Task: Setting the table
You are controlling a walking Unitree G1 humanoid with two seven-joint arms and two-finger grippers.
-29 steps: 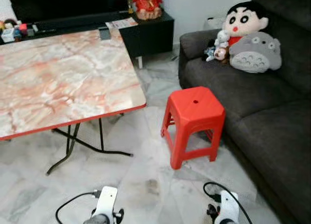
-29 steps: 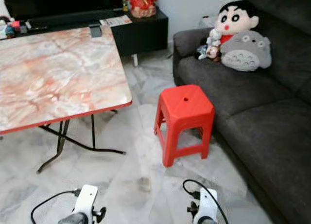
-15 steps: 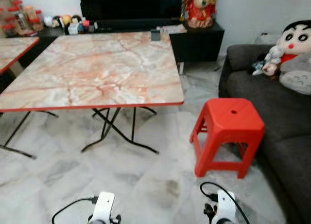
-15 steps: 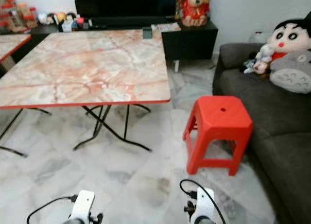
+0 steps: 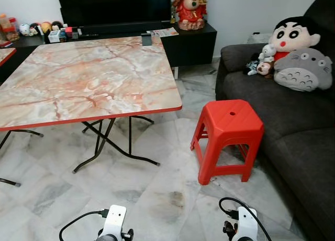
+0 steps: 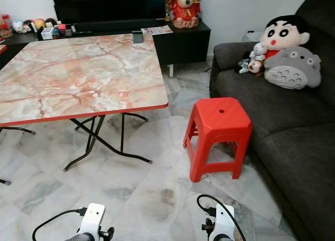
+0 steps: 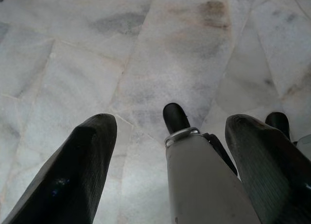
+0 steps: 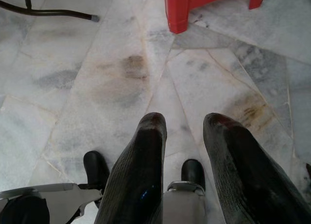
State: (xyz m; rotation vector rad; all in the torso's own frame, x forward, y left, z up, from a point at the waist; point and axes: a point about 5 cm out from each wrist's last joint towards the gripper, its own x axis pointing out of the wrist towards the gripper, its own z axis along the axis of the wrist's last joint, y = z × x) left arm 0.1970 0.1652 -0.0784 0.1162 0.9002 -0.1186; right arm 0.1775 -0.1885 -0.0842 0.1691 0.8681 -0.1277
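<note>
The marble-patterned folding table (image 5: 89, 79), the surface to be set, stands ahead and to the robot's left, bare but for a small dark object (image 5: 146, 39) at its far edge. Against the views of a moment ago the whole scene has swung: the camera has turned, and the surface now sits ahead and to the left, so I judge the robot is still approaching with nothing yet laid. A red stool (image 5: 227, 136) stands just beside the table's right corner, the dark sofa (image 5: 293, 121) with plush toys (image 5: 293, 53) beyond. Both arms hang low over the marble floor (image 5: 157, 194): the left gripper (image 7: 165, 151) is spread wide and empty, the right gripper (image 8: 184, 146) parted and empty.
</note>
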